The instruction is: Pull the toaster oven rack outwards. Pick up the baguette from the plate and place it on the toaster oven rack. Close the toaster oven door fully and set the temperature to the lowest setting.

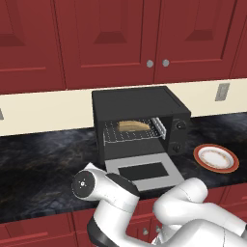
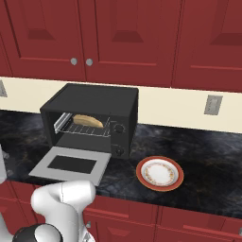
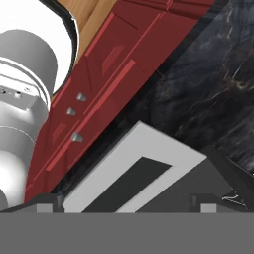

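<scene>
The hand (image 3: 127,201) shows at the bottom edge of the hand view as two small dark tips set wide apart, open and holding nothing. The tips are cut off by the frame, so their contact with anything cannot be judged. In the base views the white arm bends low in front of the table (image 1: 43,159) edge, and its elbow hides part of the near table and the red lower drawers.

The toaster oven (image 1: 137,123) stands on the dark marbled table against the cream wall. Its two knobs on the right panel are small, and their setting cannot be read. The toaster oven door (image 1: 143,172) lies folded down flat toward the near side, fully open. The toaster oven rack (image 1: 132,135) sits in the cavity with the baguette (image 1: 134,126) lying on it. How far the rack projects outward is hard to tell.

The plate (image 1: 216,157) rests on the table to the right of the oven, apart from it and bare.
</scene>
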Controlling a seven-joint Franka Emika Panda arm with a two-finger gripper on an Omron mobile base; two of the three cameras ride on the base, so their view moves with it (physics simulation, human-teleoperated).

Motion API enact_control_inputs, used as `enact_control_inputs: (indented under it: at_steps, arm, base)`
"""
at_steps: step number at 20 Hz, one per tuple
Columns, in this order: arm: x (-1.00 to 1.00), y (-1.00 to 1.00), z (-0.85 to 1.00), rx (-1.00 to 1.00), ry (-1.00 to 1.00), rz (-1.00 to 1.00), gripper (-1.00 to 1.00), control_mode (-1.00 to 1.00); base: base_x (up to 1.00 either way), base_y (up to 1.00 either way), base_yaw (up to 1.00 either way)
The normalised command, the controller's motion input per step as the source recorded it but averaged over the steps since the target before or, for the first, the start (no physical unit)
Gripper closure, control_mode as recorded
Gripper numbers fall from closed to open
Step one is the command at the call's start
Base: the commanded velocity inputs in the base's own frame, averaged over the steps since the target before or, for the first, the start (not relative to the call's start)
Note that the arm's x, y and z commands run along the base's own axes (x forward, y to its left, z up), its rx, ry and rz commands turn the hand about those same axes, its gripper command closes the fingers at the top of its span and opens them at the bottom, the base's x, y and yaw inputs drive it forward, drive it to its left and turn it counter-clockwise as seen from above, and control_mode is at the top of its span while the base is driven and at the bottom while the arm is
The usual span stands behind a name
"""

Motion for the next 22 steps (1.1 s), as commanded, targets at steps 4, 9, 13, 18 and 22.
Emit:
enact_control_inputs:
  at_steps: [4,9,13,18,22]
  arm:
    - [0.00,0.07,-0.16,-0.11,0.10,0.04,-1.00,-1.00]
    - [0.00,0.05,-0.18,-0.12,0.07,0.04,-1.00,-1.00]
    - [0.00,0.06,-0.19,-0.10,0.00,0.00,-1.00,-1.00]
    - [0.00,0.00,-0.23,-0.05,-0.01,0.00,-1.00,-1.00]
    - [0.00,0.00,-0.22,-0.01,-0.03,0.00,-1.00,-1.00]
  base:
    - [0.00,0.00,0.00]
    - [0.00,0.00,0.00]
    - [0.00,0.00,0.00]
    - [0.00,0.00,0.00]
    - [0.00,0.00,0.00]
